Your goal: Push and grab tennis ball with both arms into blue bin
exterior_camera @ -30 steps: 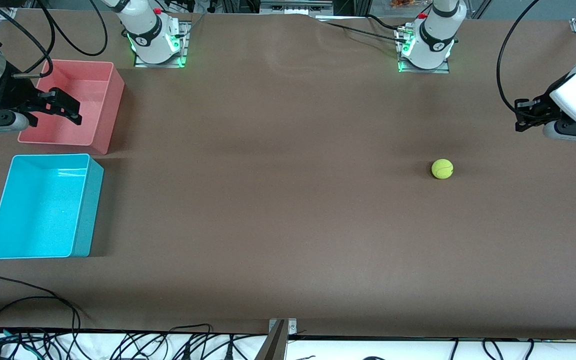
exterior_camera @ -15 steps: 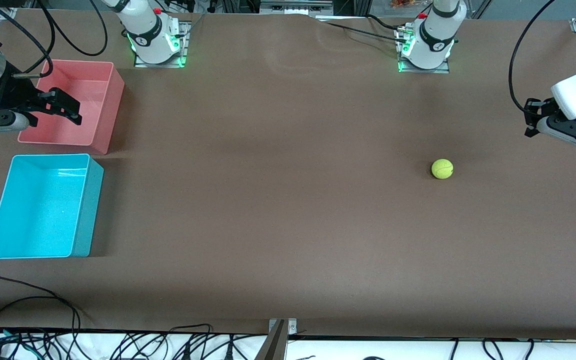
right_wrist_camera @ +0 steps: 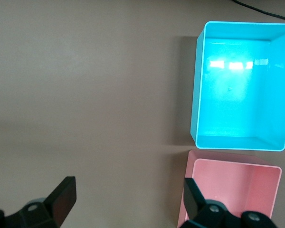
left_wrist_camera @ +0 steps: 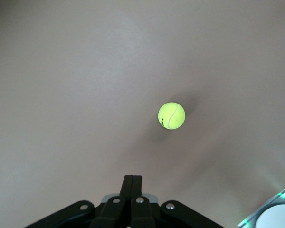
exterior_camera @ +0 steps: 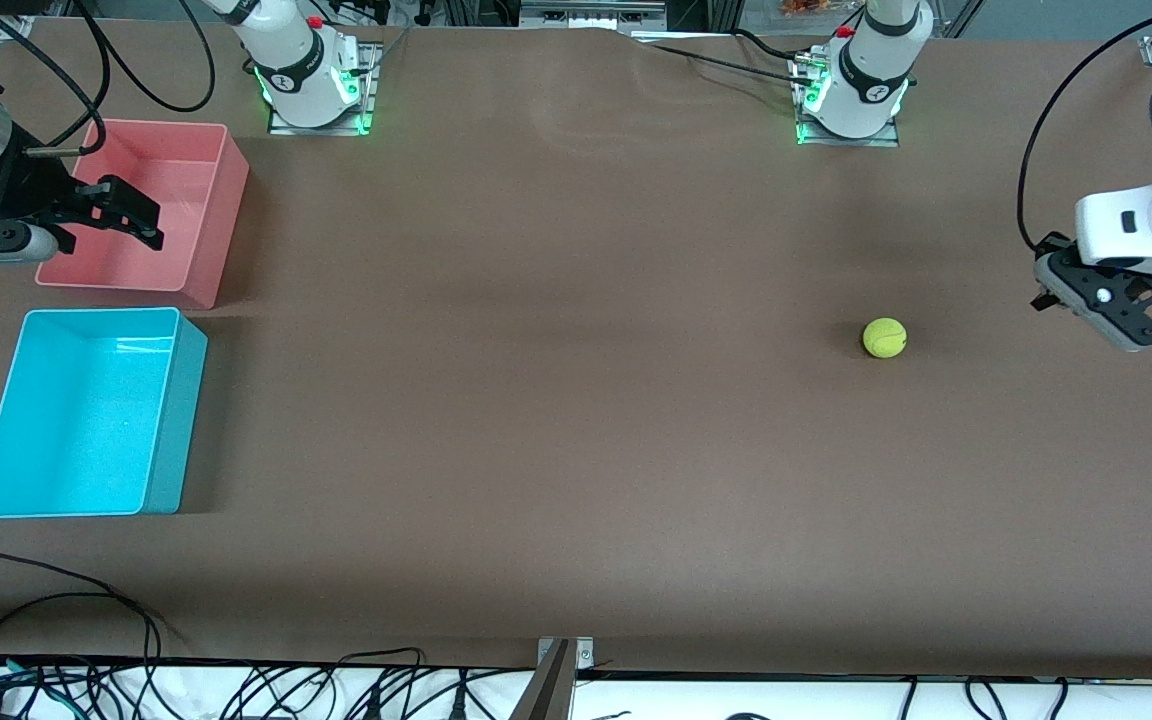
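The tennis ball [exterior_camera: 884,338] lies on the brown table toward the left arm's end; it also shows in the left wrist view [left_wrist_camera: 171,115]. My left gripper [exterior_camera: 1044,290] is shut and empty, over bare table beside the ball and well apart from it; its fingertips [left_wrist_camera: 132,178] point down at the table. The blue bin [exterior_camera: 176,420] stands empty at the right arm's end and shows in the right wrist view [right_wrist_camera: 237,95]. My right gripper [exterior_camera: 126,212] is open and empty over the pink bin's edge [right_wrist_camera: 128,190].
A pink-red bin [exterior_camera: 221,230] stands empty beside the blue bin, farther from the front camera; it also shows in the right wrist view [right_wrist_camera: 232,194]. The arm bases [exterior_camera: 316,95] [exterior_camera: 851,100] stand along the table's edge. Cables [exterior_camera: 86,600] lie at the front edge.
The left arm's hand has swung lower in the front view and turned to point down at the table. The ball and the right arm have not moved.
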Available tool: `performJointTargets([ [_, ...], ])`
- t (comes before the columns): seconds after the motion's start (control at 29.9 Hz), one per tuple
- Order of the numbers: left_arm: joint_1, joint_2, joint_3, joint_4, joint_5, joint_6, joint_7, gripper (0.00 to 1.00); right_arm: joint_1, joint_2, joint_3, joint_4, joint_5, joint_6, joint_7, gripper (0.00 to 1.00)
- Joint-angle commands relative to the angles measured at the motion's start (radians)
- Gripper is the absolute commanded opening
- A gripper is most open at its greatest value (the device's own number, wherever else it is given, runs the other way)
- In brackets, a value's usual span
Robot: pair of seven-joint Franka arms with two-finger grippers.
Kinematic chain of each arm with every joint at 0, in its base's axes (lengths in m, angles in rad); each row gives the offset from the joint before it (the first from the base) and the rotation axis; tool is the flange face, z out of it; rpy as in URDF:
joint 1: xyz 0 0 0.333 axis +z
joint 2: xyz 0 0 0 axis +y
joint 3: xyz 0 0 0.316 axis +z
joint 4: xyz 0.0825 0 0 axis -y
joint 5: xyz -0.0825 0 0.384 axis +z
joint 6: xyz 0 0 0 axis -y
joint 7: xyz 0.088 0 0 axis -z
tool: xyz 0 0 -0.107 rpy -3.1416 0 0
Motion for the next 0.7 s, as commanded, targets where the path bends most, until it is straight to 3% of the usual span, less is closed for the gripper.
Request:
performJointTargets([
  [0.0, 0.003, 0.004, 0.007, -0.081, 0.008, 0.101, 0.095, 0.00, 0.002, 0.008, -0.002, 0.023, -0.010, -0.021, -0.006, 1.00],
  [0.67, 0.020, 0.109, 0.011, -0.270, 0.009, 0.326, 0.306, 0.00, 0.001, 0.009, -0.004, 0.023, -0.010, -0.020, -0.006, 1.00],
])
